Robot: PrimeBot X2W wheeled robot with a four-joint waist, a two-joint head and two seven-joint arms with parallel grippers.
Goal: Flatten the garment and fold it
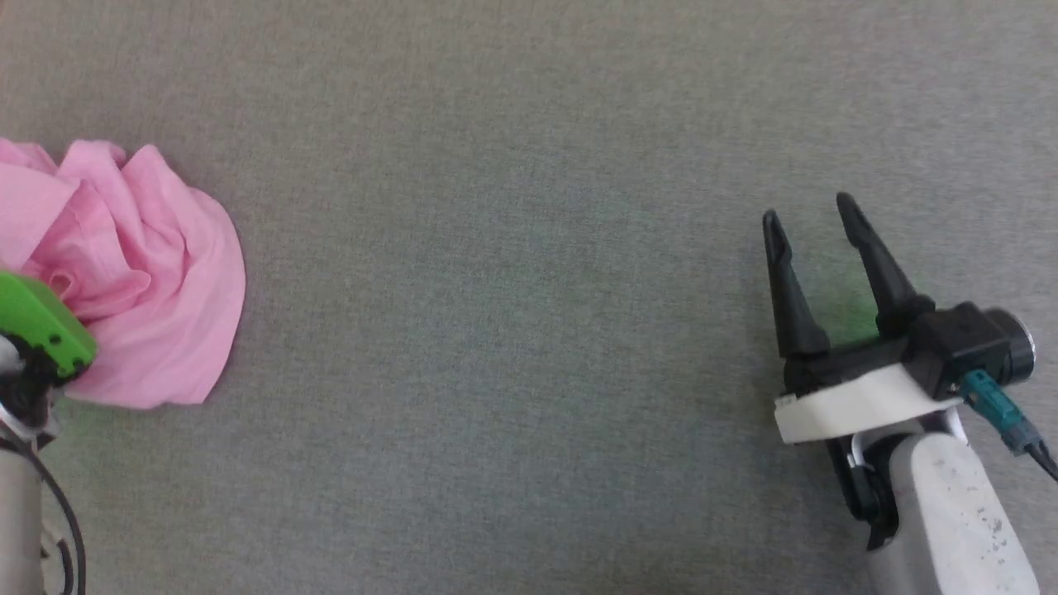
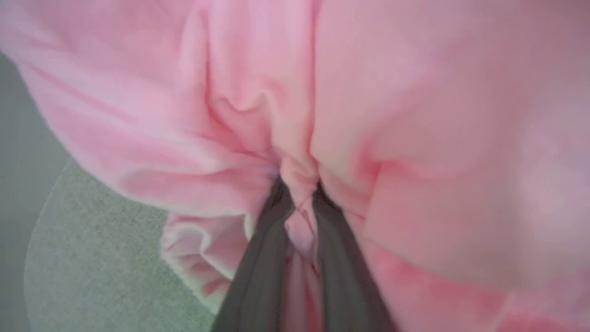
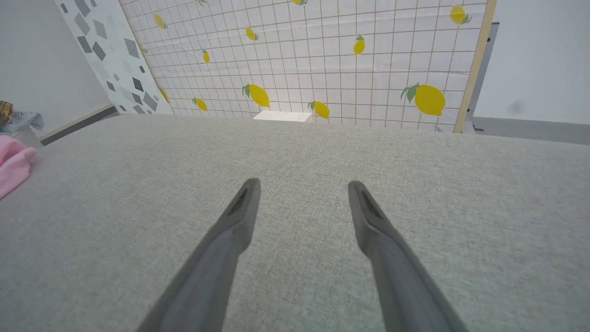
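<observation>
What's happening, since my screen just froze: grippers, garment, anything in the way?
Left gripper shut on a bunched fold of the garment. Right gripper open, apart over bare grey surface. Garment crumpled, not yet flattened. Nothing seen in the way.

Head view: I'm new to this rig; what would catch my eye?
The crumpled pink garment lies at the head view's left edge, bright against the grey surface. The left gripper has its jaws pinched on a fold of it; the right gripper stands open, far right.

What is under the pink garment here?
Grey fabric surface shows around the bunched garment, which lies on it. The left gripper pinches a fold. Whatever lies beneath the heap is covered.
</observation>
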